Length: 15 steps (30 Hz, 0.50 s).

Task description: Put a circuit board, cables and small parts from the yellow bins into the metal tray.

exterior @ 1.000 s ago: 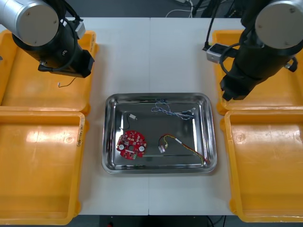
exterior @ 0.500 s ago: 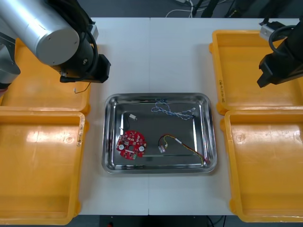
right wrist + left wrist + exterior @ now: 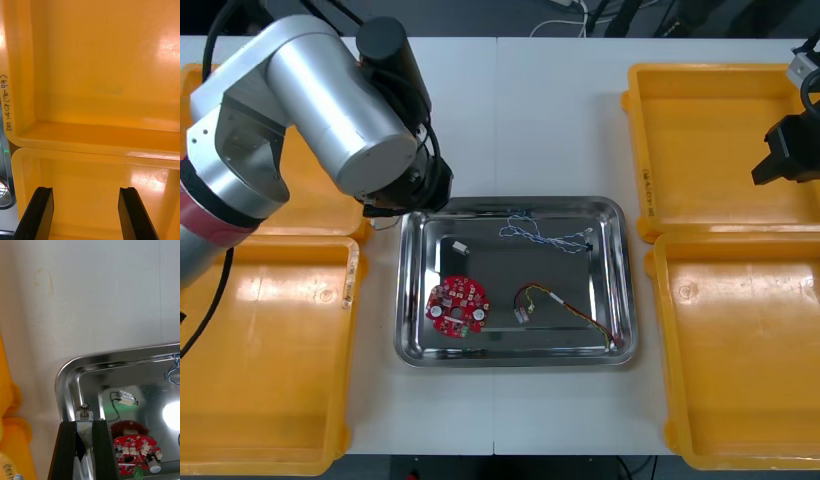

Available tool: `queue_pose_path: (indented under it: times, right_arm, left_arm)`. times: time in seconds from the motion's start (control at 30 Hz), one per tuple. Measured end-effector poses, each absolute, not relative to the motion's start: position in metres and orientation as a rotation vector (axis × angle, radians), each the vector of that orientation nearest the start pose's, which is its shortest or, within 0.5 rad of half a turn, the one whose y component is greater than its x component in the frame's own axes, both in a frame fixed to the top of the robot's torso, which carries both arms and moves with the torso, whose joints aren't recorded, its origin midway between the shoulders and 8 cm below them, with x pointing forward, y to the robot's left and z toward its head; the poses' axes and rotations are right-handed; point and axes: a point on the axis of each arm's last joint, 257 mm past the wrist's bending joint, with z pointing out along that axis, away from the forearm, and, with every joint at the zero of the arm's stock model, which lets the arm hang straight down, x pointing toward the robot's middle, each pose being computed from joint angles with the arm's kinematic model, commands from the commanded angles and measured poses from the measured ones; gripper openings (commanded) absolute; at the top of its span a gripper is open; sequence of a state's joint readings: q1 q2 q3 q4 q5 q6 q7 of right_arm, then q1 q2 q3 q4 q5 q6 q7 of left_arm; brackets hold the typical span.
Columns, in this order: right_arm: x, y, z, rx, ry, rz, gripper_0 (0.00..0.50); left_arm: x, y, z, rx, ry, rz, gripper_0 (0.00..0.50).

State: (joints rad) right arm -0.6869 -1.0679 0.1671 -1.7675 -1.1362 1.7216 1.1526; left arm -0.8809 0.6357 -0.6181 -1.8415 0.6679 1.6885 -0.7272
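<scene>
**Left gripper holding a small metal part at the tray's corner**

The left gripper (image 3: 84, 424) hangs over the far left corner of the metal tray (image 3: 621, 285). Its jaws are closed narrowly on a small metal part (image 3: 84, 413), whose tip stands out just past them above the tray's curved rim. The left arm (image 3: 330, 110) reaches in across the far left yellow bin (image 3: 195, 85).

Inside the tray lie:
- a round red circuit board (image 3: 457, 306) near the left wall;
- a small white connector on a thin black cable (image 3: 460, 246), just beyond the board;
- a twisted blue and white cable (image 3: 542, 234) along the far side;
- a red and yellow cable (image 3: 565, 308) toward the near right corner.

The right gripper (image 3: 86, 197) is at the right edge of the table (image 3: 560, 120), over the right-hand yellow bins (image 3: 700, 140). Its jaws stand wide apart with nothing between them.
</scene>
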Motion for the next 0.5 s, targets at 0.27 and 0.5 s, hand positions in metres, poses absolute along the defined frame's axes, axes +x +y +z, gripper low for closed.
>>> queue_pose_path:
  times: [0.27,0.5]
  right_arm:
    - [0.468,-0.331,-0.113,-0.102,2.700,0.078,0.500]
    - [0.460,-0.341,-0.134,-0.053,2.688,0.080,0.500]
  left_arm:
    - [0.495,0.106,-0.191,0.071,2.548,-0.033,0.000]
    - [0.491,0.098,-0.209,0.117,2.543,-0.038,0.000]
